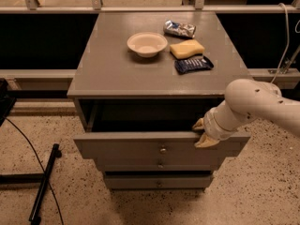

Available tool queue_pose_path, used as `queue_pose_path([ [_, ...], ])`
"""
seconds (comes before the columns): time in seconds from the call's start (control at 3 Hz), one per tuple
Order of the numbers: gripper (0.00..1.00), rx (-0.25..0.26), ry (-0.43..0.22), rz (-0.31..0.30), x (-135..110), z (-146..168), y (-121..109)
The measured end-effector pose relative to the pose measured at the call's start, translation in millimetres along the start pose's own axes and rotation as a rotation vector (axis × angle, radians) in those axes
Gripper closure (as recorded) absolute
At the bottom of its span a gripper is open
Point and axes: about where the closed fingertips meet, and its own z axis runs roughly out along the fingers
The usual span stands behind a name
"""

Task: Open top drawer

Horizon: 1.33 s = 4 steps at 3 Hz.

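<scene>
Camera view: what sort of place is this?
Probably a lab or test bay, not a home: speckled hard floor, metal railing behind the grey cabinet, and a black stand and cable on the floor. The tool is letting go of the front edge of the top drawer.
</scene>
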Motion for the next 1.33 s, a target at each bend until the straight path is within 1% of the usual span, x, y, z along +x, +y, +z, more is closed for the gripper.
queue_pose_path([
  [0.67, 0.11, -0.005, -0.001, -0.002, -1.1, 2.1, 1.2],
  [1.0, 0.00, -0.007, -0.002, -0.003, -1.5, 3.0, 1.7],
  [1.33, 0.00, -0.007, -0.002, -0.003, -1.5, 3.0, 1.8],
])
